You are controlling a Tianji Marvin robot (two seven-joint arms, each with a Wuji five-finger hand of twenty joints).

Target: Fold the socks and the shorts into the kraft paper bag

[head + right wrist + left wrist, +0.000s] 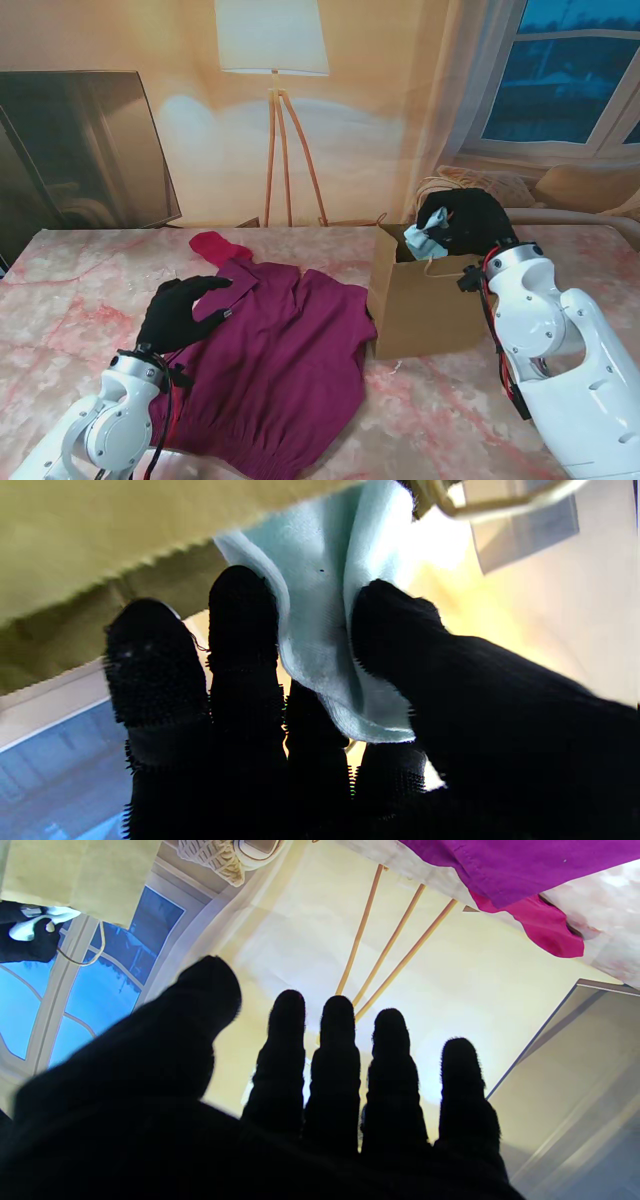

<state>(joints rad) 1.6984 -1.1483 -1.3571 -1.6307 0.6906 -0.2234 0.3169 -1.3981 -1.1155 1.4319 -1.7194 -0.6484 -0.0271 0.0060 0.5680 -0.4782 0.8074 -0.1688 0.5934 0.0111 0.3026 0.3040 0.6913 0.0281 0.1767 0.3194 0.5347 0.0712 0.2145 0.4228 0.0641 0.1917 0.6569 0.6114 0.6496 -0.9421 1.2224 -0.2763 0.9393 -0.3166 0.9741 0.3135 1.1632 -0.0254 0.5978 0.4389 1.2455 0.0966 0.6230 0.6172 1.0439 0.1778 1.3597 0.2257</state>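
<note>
Magenta shorts (280, 370) lie spread on the pink marble table in front of me, also seen in the left wrist view as shorts (505, 865). My left hand (180, 310), black-gloved, hovers open over their left edge, fingers apart and holding nothing (320, 1080). An open kraft paper bag (425, 305) stands upright to the right of the shorts. My right hand (465, 225) is over the bag's mouth, shut on a pale blue sock (422, 240). The sock (325, 630) is pinched between thumb and fingers beside the bag's rim (150, 530).
A bright pink cloth piece (220, 246) pokes out beyond the far edge of the shorts. A floor lamp (275, 120) and a dark screen (80, 150) stand behind the table. A wicker basket (480, 185) sits by the window behind the bag.
</note>
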